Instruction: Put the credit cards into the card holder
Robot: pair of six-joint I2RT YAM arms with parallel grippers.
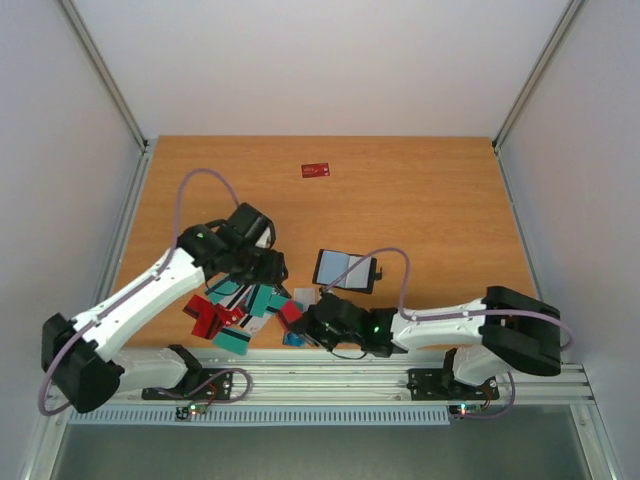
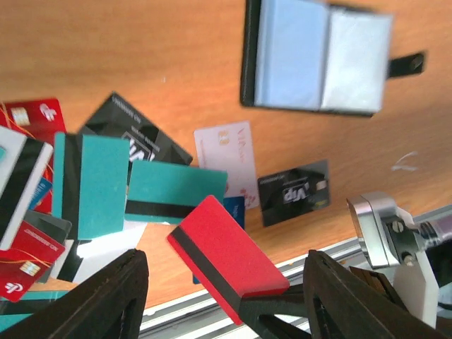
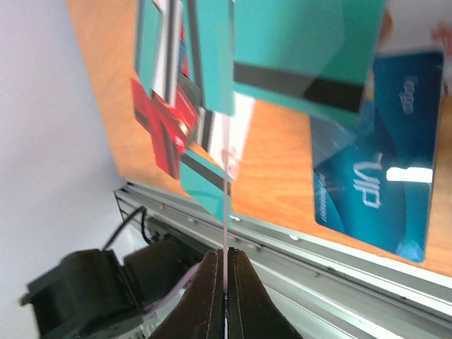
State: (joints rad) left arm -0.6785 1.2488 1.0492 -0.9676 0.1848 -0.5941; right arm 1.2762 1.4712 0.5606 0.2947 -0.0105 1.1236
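Note:
The card holder (image 1: 345, 270) (image 2: 318, 60) lies open on the table, pale blue inside. Loose credit cards (image 1: 235, 310) lie piled near the front edge, with teal ones (image 2: 99, 183) among them. My right gripper (image 1: 315, 320) (image 3: 226, 258) is shut on the edge of a red card with a dark stripe (image 1: 290, 312) (image 2: 226, 254), holding it tilted above the table. In the right wrist view that card shows edge-on as a thin line. My left gripper (image 1: 265, 265) (image 2: 226, 265) hovers over this card, its fingers (image 2: 106, 296) spread wide on either side without touching it.
A black VIP card (image 2: 293, 192) and a white card (image 2: 226, 152) lie between the pile and the holder. A blue VIP card (image 3: 374, 183) rests by the front rail (image 3: 318, 247). One red card (image 1: 316, 170) lies alone at the back.

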